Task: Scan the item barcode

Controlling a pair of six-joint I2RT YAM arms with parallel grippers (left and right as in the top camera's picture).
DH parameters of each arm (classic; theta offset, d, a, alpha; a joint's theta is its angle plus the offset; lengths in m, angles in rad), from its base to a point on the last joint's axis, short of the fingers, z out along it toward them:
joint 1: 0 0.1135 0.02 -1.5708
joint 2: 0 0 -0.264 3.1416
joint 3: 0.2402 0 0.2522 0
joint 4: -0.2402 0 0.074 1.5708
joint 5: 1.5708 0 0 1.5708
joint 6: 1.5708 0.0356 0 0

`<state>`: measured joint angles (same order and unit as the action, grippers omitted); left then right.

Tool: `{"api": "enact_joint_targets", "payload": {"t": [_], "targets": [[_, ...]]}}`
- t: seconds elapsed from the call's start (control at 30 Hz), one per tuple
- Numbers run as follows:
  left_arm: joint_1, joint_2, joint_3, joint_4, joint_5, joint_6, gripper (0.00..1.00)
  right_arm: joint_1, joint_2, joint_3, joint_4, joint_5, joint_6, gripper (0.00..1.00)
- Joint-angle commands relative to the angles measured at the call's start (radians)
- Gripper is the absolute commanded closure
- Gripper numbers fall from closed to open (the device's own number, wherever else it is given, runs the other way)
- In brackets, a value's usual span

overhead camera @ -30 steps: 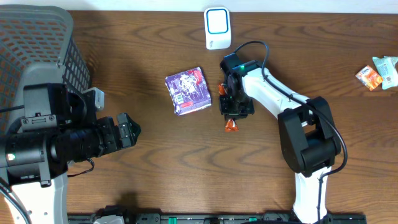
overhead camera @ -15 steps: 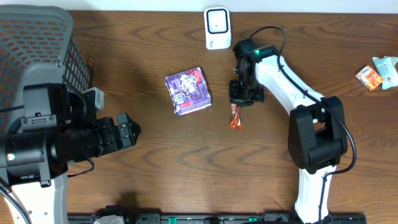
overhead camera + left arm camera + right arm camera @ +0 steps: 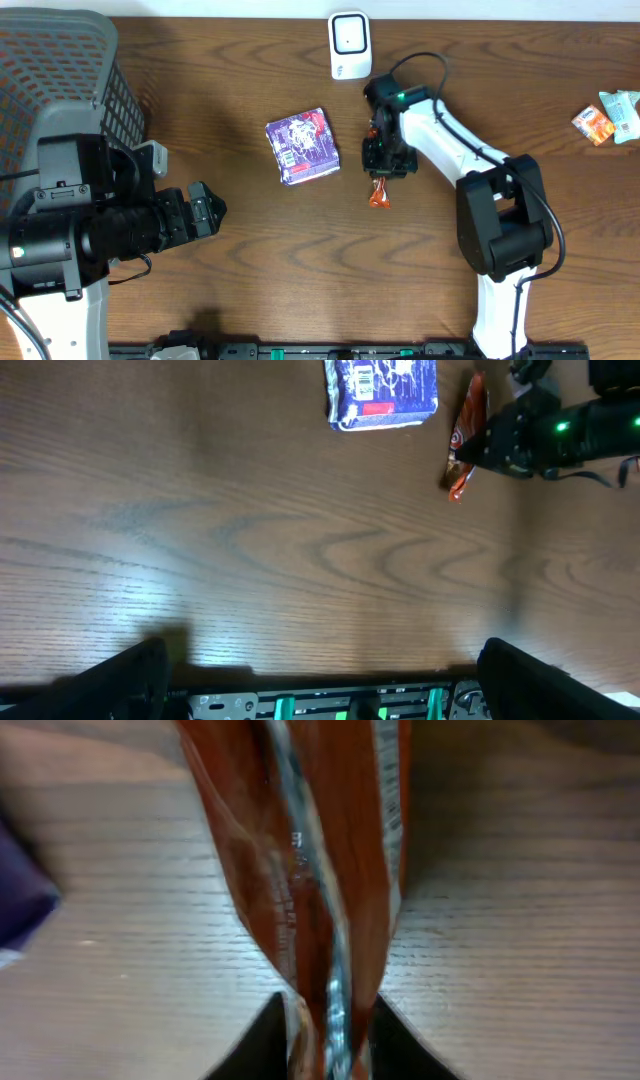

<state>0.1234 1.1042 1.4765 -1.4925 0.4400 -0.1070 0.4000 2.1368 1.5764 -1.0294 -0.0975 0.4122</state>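
While the left gripper (image 3: pixel 215 212) sits wide open and empty beside the basket (image 3: pixel 60 50) on the far left, we slide across the table (image 3: pixel 240 280) to the purple packet (image 3: pixel 303 148), lying flat with nothing touching it. Just right of it, here's the action: the right gripper (image 3: pixel 385 160) has its jaws pinched nearly together on the orange sachet (image 3: pixel 378 192), and the wrist view backs that up, with wrapper squeezed between the dark fingertips (image 3: pixel 255 1050). The sachet's long axis runs from the gripper back toward the robot's side; we can't tell whether its free end touches the wood. The scanner (image 3: pixel 350 45) stands at the far edge, beyond the gripper and slightly left, so that free end points away from it. The right arm is far nearer, and we'd judge it must carry and turn the sachet toward the scanner. Far right, two small packets (image 3: pixel 605 118) lie close together.
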Motion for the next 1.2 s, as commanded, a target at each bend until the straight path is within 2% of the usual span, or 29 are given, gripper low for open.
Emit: {"api": "enact_joint_targets", "payload": {"t": [0.0,0.03,0.13,0.27,0.43,0.53,0.63,0.83,0.9,1.03,1.17], "targets": [[0.003,0.001,-0.002,-0.003,0.004,0.005,0.02,0.006,0.002,-0.017,0.004,0.047,0.025,0.96],[0.003,0.001,-0.002,-0.003,0.004,0.005,0.02,0.006,0.002,-0.016,0.005,0.048,0.025,0.99],[0.003,0.001,-0.002,-0.003,0.004,0.005,0.02,0.006,0.002,-0.010,0.001,0.100,0.026,0.99],[0.003,0.001,-0.002,-0.003,0.004,0.005,0.02,0.006,0.002,0.028,-0.063,0.255,0.026,0.99],[0.003,0.001,-0.002,-0.003,0.004,0.005,0.02,0.008,0.002,0.060,-0.109,0.400,0.094,0.99],[0.003,0.001,-0.002,-0.003,0.004,0.005,0.02,0.010,0.003,0.054,-0.095,0.406,0.132,0.99],[0.003,0.001,-0.002,-0.003,0.004,0.005,0.02,0.023,0.003,0.046,-0.068,0.407,0.134,0.94],[0.003,0.001,-0.002,-0.003,0.004,0.005,0.02,0.075,0.012,0.043,-0.018,0.419,0.133,0.93],[0.003,0.001,-0.002,-0.003,0.004,0.005,0.02,0.098,0.018,0.043,-0.011,0.438,0.133,0.89],[0.003,0.001,-0.002,-0.003,0.004,0.005,0.02,0.135,0.021,0.043,-0.014,0.477,0.134,0.69],[0.003,0.001,-0.002,-0.003,0.004,0.005,0.02,0.136,0.016,0.065,-0.066,0.488,0.186,0.69]]}}
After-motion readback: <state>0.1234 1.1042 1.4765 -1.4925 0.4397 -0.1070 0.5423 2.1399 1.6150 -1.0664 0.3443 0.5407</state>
